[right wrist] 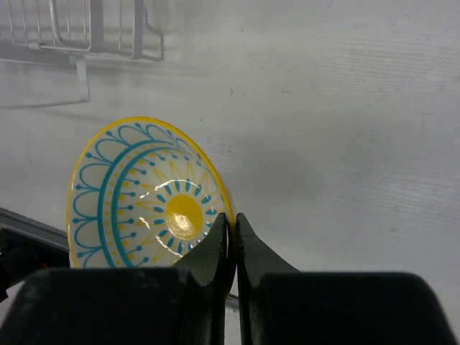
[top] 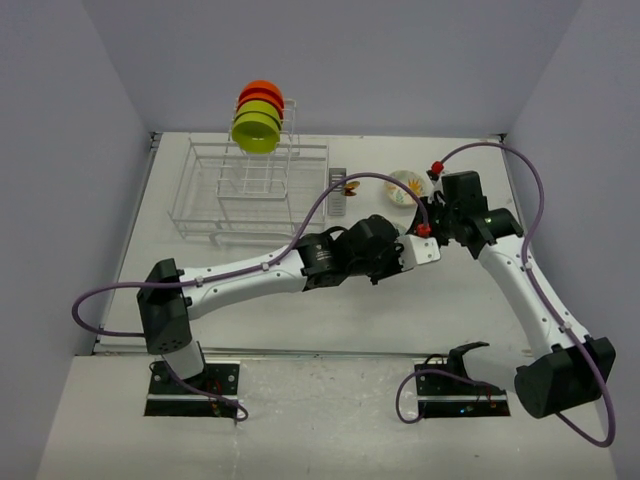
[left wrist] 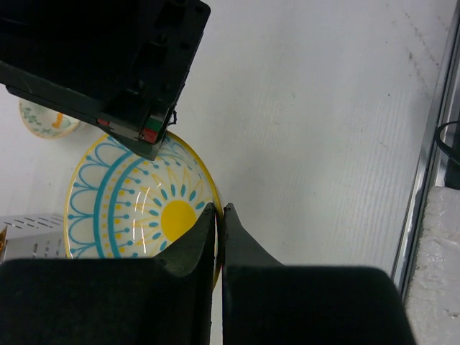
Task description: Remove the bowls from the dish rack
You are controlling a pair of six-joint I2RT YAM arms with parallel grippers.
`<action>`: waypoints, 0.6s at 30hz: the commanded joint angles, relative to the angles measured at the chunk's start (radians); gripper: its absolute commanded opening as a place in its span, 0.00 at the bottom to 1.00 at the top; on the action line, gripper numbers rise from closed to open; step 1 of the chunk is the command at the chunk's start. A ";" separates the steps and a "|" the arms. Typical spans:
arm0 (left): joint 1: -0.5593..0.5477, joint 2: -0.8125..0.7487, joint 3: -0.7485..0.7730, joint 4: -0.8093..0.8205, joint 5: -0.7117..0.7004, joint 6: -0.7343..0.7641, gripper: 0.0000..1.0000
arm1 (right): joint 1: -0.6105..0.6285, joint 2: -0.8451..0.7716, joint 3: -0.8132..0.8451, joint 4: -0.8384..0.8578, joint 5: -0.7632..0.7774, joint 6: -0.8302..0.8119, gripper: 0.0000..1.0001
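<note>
Centre of the top view: we have the left gripper (left wrist: 220,215) and right gripper (right wrist: 231,224) both pinched tight on the yellow rim of one patterned bowl (left wrist: 136,205), which is tilted on edge. Just beyond, upper right, a second patterned bowl (top: 405,186) sits on the table (top: 330,320). Upper left is the dish rack (top: 200,205), with orange and lime-green bowls (top: 258,118) stacked in its tall tier.

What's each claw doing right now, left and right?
Left claw: closed, pinching the rim of the blue-and-yellow patterned bowl.
Right claw: closed on the same bowl's rim.
</note>
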 commanded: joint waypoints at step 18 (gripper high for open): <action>0.001 -0.105 0.016 0.041 -0.695 -0.333 1.00 | -0.190 0.108 -0.082 0.550 0.241 0.266 0.00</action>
